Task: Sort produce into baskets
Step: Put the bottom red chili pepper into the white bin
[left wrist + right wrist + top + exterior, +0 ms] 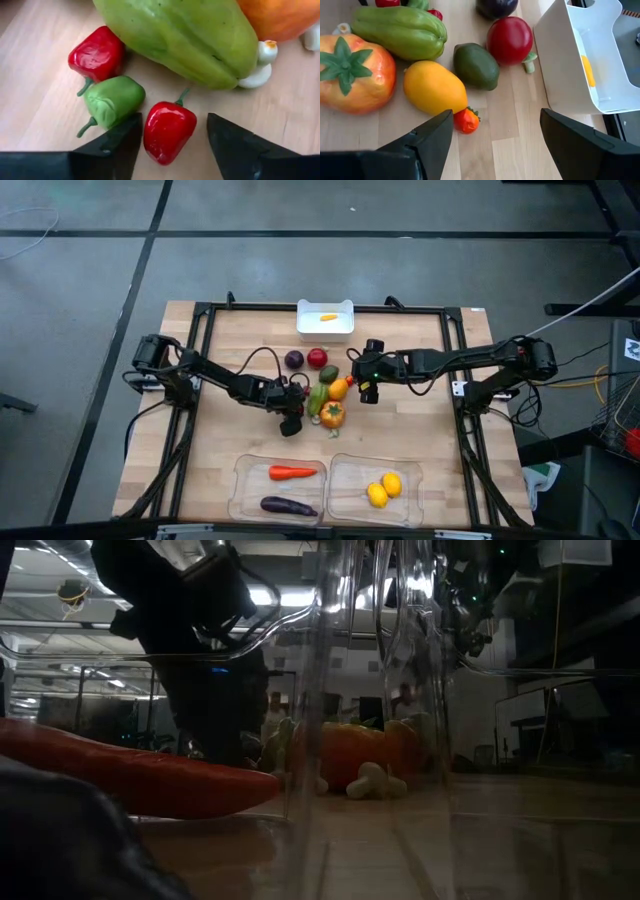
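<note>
Two fingers of the left gripper [172, 145] straddle a small red pepper [169, 130] on the table, not yet clamped. Closing off-centre could squirt it sideways. A green pepper [111, 100] touches one finger, with a big green pepper [185, 35] just behind. The right gripper [492, 145] hovers open near a mango [434, 86].

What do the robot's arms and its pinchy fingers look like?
Both arms are dark, almost black, and built from thin jointed segments, with black cables looping alongside them. The right arm shows a tiny green light near its wrist. The left gripper and the right gripper each end in two flat, matte black fingers with angular, wedge-shaped tips.
</note>
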Controlling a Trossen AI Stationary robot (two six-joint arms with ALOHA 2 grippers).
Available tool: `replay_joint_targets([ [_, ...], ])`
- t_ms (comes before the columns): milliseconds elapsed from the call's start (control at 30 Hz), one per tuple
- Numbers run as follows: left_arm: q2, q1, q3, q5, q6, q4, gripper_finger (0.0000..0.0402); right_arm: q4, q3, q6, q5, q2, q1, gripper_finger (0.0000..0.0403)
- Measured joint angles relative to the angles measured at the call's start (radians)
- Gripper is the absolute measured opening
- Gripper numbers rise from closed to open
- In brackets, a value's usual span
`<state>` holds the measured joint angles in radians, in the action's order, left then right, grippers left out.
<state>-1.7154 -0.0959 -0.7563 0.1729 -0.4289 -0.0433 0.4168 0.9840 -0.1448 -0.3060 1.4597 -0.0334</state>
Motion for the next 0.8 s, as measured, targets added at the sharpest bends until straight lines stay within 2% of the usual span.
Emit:
replay_joint_targets([
  [200, 0.005, 0.005, 0.0, -0.001, 0.012, -0.005, 0.0144, 0.0, 0.0, 0.0, 0.0, 0.0, 0.0, 0.0296],
  [367, 0.044, 0.02, -0.009, -0.023, 0.01, -0.063, 0.0109, 0.001, 0.0, 0.0, 0.0, 0.0, -0.001, 0.0296],
  [600, 0.138, 0.048, -0.044, -0.032, 0.009, -0.157, 0.0119, 0.003, 0.0, 0.0, 0.008, 0.0, -0.044, 0.0296],
  [800, 0.236, 0.116, -0.092, -0.024, 0.061, -0.153, 0.0125, -0.001, 0.0, 0.0, 0.015, 0.0, -0.105, 0.0296],
])
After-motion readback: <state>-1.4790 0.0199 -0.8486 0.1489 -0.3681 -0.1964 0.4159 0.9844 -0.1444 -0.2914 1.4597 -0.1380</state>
